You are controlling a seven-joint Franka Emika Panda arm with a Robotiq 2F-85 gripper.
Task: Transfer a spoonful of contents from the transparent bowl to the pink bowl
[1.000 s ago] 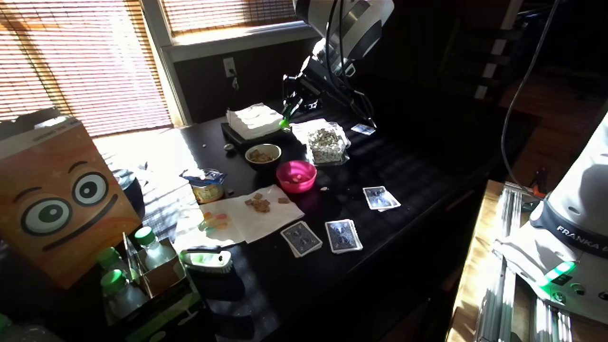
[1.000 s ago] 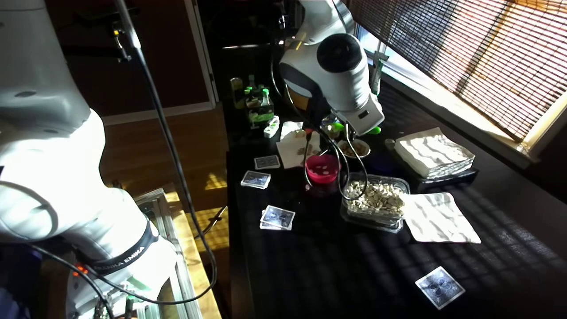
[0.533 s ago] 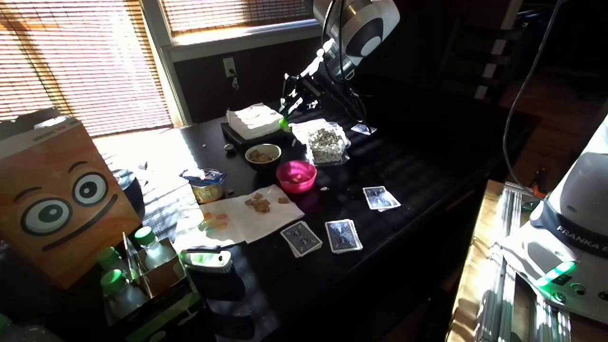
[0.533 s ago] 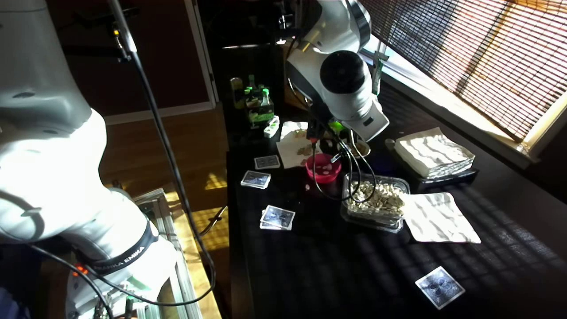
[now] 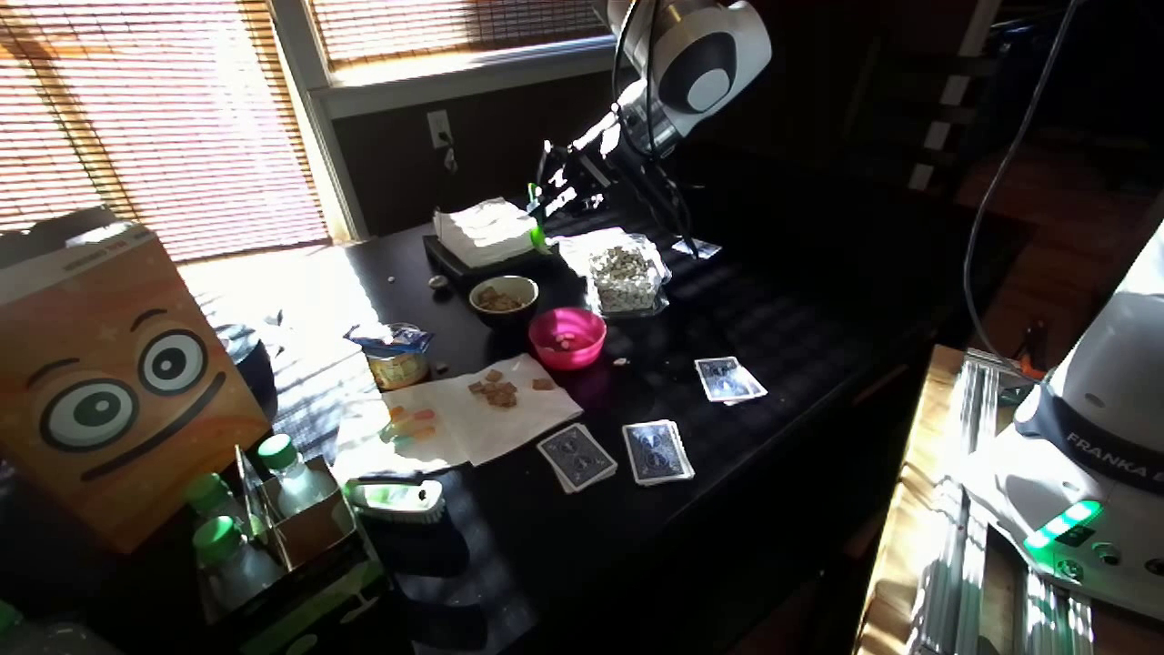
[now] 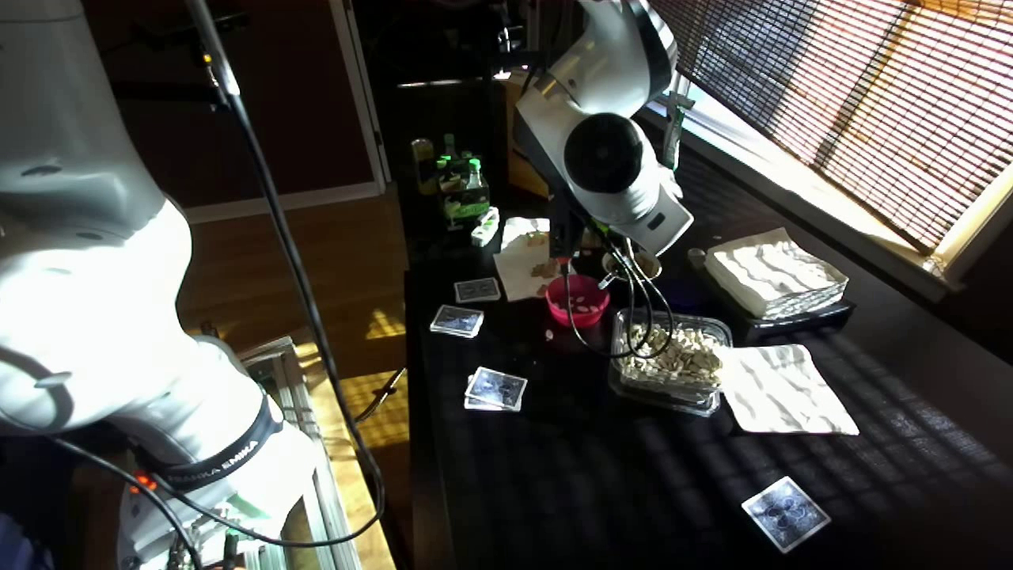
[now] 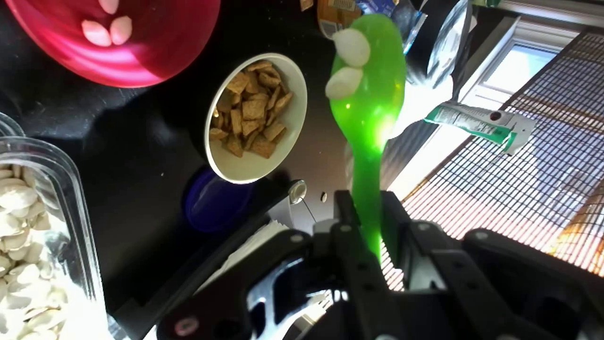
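Note:
My gripper (image 7: 367, 203) is shut on the handle of a green spoon (image 7: 373, 101). Two pale whitish pieces (image 7: 347, 66) sit at the left edge of the spoon's bowl. The pink bowl (image 7: 179, 45) holds a few pale pieces and is cut off at the upper left of the wrist view; it stands in both exterior views (image 5: 568, 358) (image 6: 578, 318). The transparent bowl shows as a clear rectangular tub (image 6: 665, 388) full of pale whitish pieces, beside the pink bowl. In an exterior view the gripper (image 5: 553, 191) holds the spoon (image 5: 536, 227) raised above the table.
A pale-lined bowl with brown squares (image 7: 257, 165) stands by the pink bowl. A napkin stack (image 5: 488, 232) sits near the window. Playing cards (image 5: 657, 453), a paper sheet with snacks (image 5: 473, 428), a brush (image 5: 397, 498) and boxed bottles (image 5: 296, 518) lie around.
The arm's wrist has turned, with the gripper staying in about the same place. The green spoon has turned while staying in the gripper. The tub and the pink bowl have not moved.

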